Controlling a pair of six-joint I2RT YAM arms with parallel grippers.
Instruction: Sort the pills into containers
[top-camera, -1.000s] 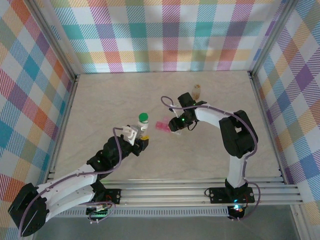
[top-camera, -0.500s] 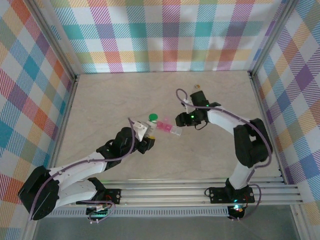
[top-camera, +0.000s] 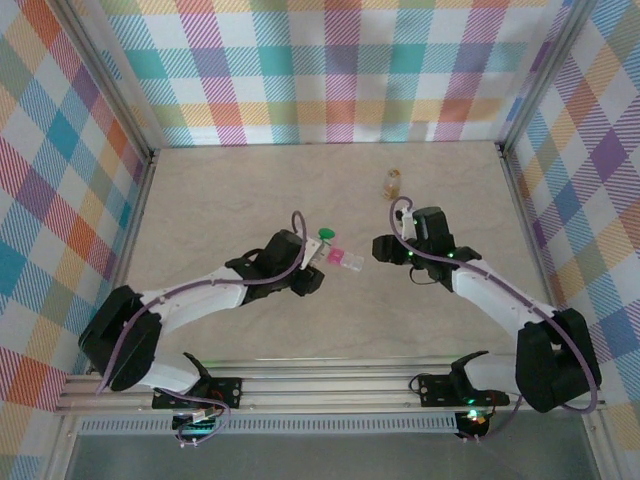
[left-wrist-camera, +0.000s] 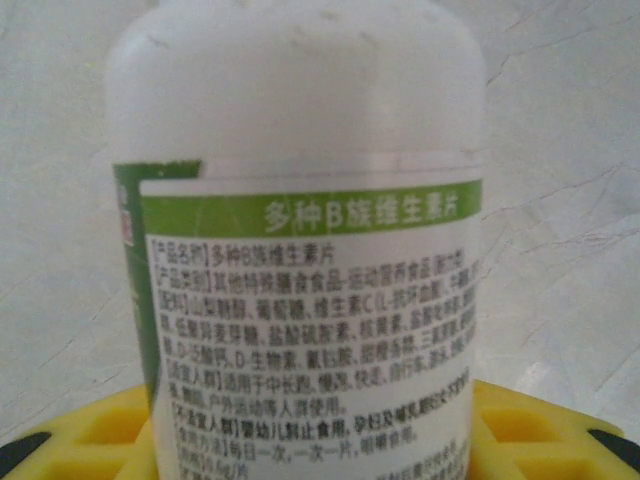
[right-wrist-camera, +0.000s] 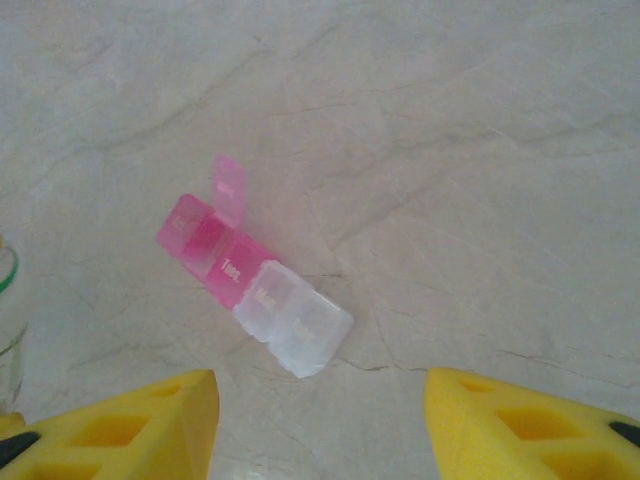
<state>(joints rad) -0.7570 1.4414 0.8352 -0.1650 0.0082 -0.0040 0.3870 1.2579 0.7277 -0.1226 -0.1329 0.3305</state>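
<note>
The pill-box strip lies flat on the table, with pink compartments at one end and clear ones at the other. One pink lid stands open. No pills are visible in it. A white bottle with a green cap and a green label is tilted toward the strip's pink end, and my left gripper is shut on its body. My right gripper hovers open just right of the strip, its yellow fingers wide apart with nothing between them.
A small amber bottle stands at the back, behind the right arm. Checked walls enclose the marbled tabletop on three sides. The green-capped bottle's edge shows at the left of the right wrist view.
The left arm carried the green-capped bottle right, up to the strip's pink end. The right gripper pulled back to the right, off the strip, uncovering the amber bottle.
</note>
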